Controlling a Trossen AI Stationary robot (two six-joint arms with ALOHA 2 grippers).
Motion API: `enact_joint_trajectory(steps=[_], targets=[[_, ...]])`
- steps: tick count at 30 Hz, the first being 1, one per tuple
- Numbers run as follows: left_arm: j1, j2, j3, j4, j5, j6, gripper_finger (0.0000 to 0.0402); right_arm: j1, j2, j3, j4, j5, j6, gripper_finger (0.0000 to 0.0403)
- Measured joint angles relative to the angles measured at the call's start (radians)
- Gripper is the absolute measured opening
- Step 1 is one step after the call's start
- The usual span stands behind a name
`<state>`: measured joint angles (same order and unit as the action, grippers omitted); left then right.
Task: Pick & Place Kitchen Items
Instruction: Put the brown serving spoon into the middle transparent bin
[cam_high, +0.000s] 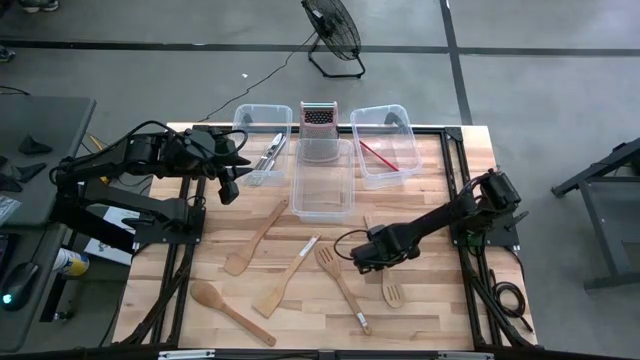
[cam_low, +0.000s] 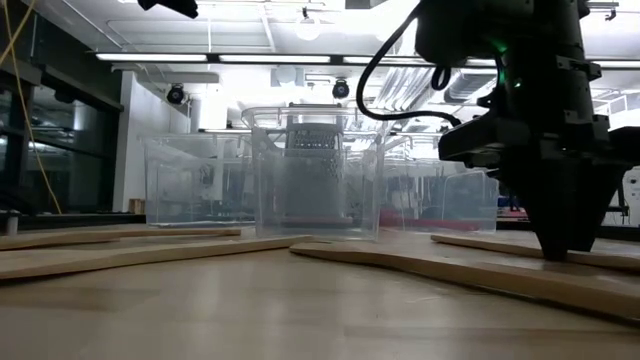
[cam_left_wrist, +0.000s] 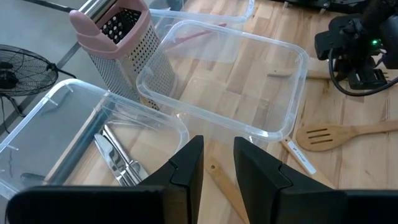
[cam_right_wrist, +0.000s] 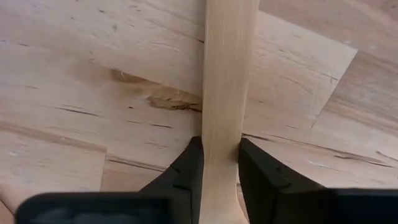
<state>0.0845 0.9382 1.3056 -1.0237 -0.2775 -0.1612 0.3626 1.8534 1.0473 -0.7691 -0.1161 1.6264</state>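
Note:
My right gripper (cam_high: 368, 256) points down at the table's middle right, shut on a pale wooden slotted spatula (cam_high: 392, 291). My left gripper (cam_high: 228, 190) hangs open and holds nothing, above the table beside the left clear bin (cam_high: 262, 160), where silver cutlery (cam_left_wrist: 115, 158) lies. Loose on the table lie a wooden spoon (cam_high: 228, 311), a wooden spatula (cam_high: 255, 239), a flat turner (cam_high: 286, 281) and a second slotted spatula. The red-headed spatula (cam_high: 380, 156) lies in the right bin (cam_high: 384, 146). My right gripper (cam_right_wrist: 221, 163) pinches the slotted spatula's handle (cam_right_wrist: 224, 106) near its middle, one finger on each long side. The fingers (cam_low: 566, 240) come from above, pointing down, and lie across the handle. The spatula lies flat on the table.
The middle clear bin (cam_high: 322, 186) stands between the two others, with the upright metal grater (cam_high: 318, 124) at its far end. A floor fan (cam_high: 332, 32) stands beyond the table. Bare wood shows along the near edge (cam_high: 430, 330).

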Motion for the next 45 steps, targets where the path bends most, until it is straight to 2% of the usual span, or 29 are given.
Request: enact_joint_trajectory(steps=[7,11,16,27,32,38,45], targets=[[0.000,0.000,0.000,0.000,0.000,0.000,0.0088,-0.001,-0.013,-0.004,0.012,-0.059,-0.007,0.0069],[0.000,0.000,0.000,0.003,0.000,0.000,0.0088,-0.003,-0.068,-0.012,0.014,-0.117,-0.011,0.0069],[0.000,0.000,0.000,0.004,0.000,0.000,0.0088,-0.010,-0.192,-0.006,0.022,-0.155,-0.035,0.0069],[0.000,0.000,0.000,0.004,-0.001,0.000,0.0088,-0.010,-0.513,-0.006,0.069,-0.125,-0.139,0.0068],[0.000,0.000,0.000,0.005,-0.003,0.000,0.0088,-0.010,-0.654,-0.005,0.184,-0.059,-0.275,0.0068],[0.000,0.000,0.000,0.030,-0.002,0.025,0.0088,-0.011,-0.778,-0.005,0.413,0.041,-0.560,0.0068],[0.000,0.000,0.000,0.034,-0.002,0.026,0.0088,-0.011,-0.827,-0.003,0.667,0.005,-0.847,0.0068]])
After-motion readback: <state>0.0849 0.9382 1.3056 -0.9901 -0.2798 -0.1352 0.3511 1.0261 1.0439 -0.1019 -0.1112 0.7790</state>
